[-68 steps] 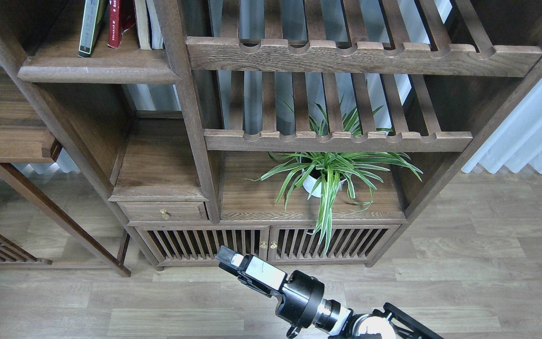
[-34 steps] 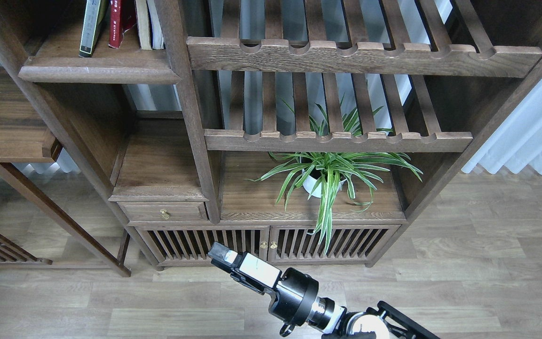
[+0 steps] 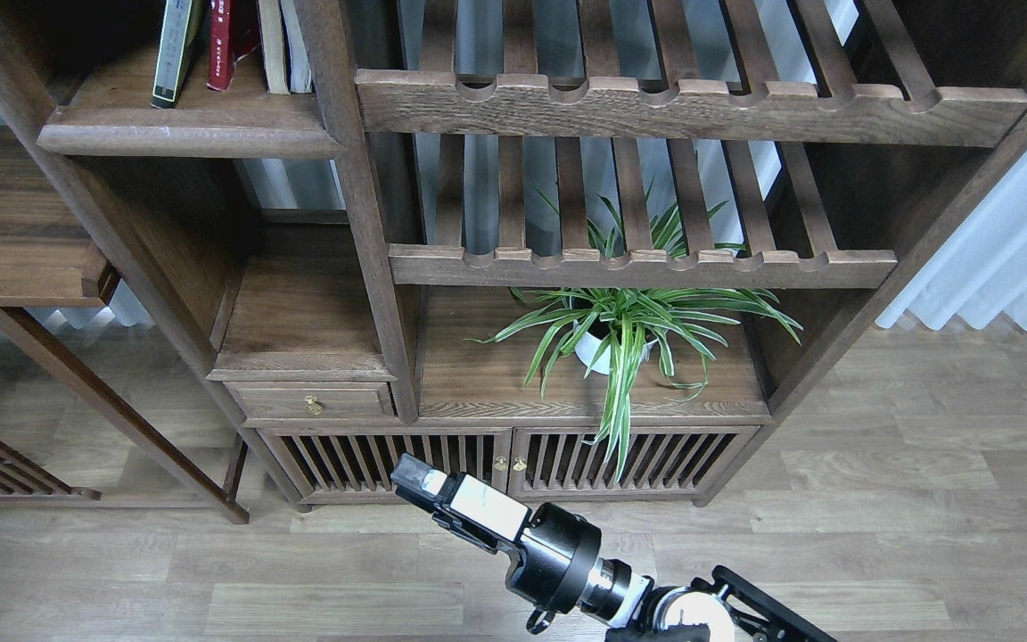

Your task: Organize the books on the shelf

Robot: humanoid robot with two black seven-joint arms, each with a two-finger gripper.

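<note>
Four books stand upright on the solid wooden shelf (image 3: 184,138) at the upper left of a dark brown bookcase: a yellow-green book (image 3: 171,53) on the left, leaning slightly, a red book (image 3: 226,45) just beside it, and two pale books (image 3: 286,45) on the right, close against the upright post (image 3: 353,205). Only their lower parts show, the tops cut off by the top edge of the view. To the right of the post, two slatted racks (image 3: 638,259) with notched front rails hang one above the other. Below them a potted plant (image 3: 620,334) with long striped leaves sits on the cabinet top (image 3: 478,383), its leaves spilling over the front of the slatted cabinet doors (image 3: 513,464). A small drawer (image 3: 310,401) with a brass knob lies to the left of the plant's compartment. Down at the near edge, the robot's right arm reaches in from the lower right over the wood-plank floor (image 3: 924,499), its right claw (image 3: 413,473) pointing up and left, in front of the cabinet doors and well apart from the books; it is seen end-on, so whether it is open or closed cannot be told. The left claw is out of view.
</note>
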